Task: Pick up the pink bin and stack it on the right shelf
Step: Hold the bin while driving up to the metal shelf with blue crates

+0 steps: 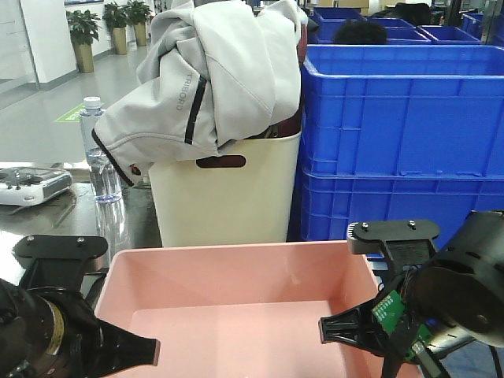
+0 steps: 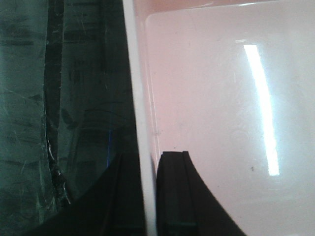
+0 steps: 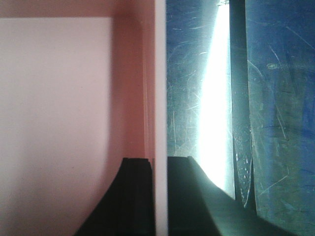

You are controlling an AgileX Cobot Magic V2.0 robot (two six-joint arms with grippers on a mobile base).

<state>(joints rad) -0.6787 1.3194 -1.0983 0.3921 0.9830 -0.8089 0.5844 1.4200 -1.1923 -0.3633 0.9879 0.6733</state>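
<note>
Pink bin sits low and centred in the front view, open side up and empty, between the two arms. Both arms reach in from the near corners, wrists roughly level, with the fingers pointing mostly down over the bin's side walls.

Left gripper straddles the left wall. In the left wrist view the left gripper has one black finger inside the bin and one outside. The jaws are pinched down to just the wall's thickness, gripping the rim.

Right gripper does the same on the right wall. The right wrist view shows the right gripper with one finger on the pink inner face and one on the outer side, jaws clamped tight on the wall.

Outside each wall lies a glossy scratched surface, dark on the left and blue on the right, with a strip of black tape running along it. Can't tell whether the bin rests on it or is raised just above.

Behind the bin is a cream bin with a handle slot and a grey jacket draped over it. Stacked blue crates are to its right. A water bottle stands to its left, with a white controller further left.
</note>
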